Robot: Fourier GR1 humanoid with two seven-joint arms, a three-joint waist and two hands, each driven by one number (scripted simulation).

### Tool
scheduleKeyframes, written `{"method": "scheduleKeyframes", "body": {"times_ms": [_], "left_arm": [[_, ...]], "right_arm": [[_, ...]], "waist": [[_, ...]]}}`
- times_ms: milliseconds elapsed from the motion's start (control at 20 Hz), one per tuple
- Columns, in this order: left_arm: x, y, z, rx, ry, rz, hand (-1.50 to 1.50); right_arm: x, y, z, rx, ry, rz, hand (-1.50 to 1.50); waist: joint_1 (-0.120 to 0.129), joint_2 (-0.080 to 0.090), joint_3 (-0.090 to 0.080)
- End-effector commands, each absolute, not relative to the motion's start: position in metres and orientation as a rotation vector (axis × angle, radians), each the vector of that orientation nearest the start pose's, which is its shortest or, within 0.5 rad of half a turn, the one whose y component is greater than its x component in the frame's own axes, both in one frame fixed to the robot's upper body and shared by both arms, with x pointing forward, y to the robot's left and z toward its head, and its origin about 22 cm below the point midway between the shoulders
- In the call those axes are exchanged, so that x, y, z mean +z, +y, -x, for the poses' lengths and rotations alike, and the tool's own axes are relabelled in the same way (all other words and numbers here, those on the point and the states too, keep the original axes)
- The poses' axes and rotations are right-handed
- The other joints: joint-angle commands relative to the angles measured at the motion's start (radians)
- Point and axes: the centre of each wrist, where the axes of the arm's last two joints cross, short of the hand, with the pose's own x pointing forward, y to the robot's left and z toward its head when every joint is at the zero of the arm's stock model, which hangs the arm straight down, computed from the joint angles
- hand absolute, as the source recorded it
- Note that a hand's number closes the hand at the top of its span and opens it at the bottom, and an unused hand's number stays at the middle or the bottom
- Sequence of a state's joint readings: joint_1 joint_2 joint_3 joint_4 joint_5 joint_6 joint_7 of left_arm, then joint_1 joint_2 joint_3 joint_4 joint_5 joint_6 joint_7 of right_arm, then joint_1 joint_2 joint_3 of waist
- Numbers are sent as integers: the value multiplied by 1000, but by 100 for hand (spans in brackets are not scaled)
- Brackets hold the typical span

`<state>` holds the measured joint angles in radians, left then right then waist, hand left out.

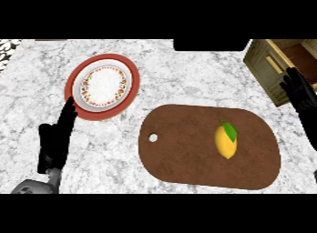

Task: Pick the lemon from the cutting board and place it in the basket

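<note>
Lemon [225, 142], with a green leaf at its top, lies on the right half of the brown cutting board [188, 154], untouched. The wooden basket [265, 68] stands at the upper right of the marble counter [188, 77]. Right hand [306, 102] is at the right edge, fingers straight and spread, beside the basket's near corner, holding nothing. Left hand [53, 141] has its fingers extended toward the red-rimmed plate [106, 58]; contact cannot be told.

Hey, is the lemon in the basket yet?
No, the lemon lies on the cutting board, apart from the basket at the upper right.
</note>
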<state>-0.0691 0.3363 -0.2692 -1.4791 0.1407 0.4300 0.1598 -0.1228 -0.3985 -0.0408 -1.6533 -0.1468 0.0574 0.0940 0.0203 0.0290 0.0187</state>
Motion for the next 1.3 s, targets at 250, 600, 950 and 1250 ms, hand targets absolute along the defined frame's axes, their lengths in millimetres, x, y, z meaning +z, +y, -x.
{"method": "scheduleKeyframes", "body": {"times_ms": [250, 600, 950, 1250], "left_arm": [[-44, 255, -222, -53, -1071, -169, 0], [-53, 288, -202, -40, -1007, -146, 0], [-53, 289, -203, -7, -996, -174, 0], [-48, 298, -193, -22, -1013, -150, 0]], "right_arm": [[122, -220, -317, 302, -1874, -533, 150], [105, -100, -262, 729, -1916, -450, -150], [164, -152, -281, 1063, -1860, 312, -150], [246, -174, -275, 1272, -1732, 599, -150]], "waist": [[53, -10, -18], [4, -32, -21], [-53, -45, -26], [-38, -43, -23]]}}
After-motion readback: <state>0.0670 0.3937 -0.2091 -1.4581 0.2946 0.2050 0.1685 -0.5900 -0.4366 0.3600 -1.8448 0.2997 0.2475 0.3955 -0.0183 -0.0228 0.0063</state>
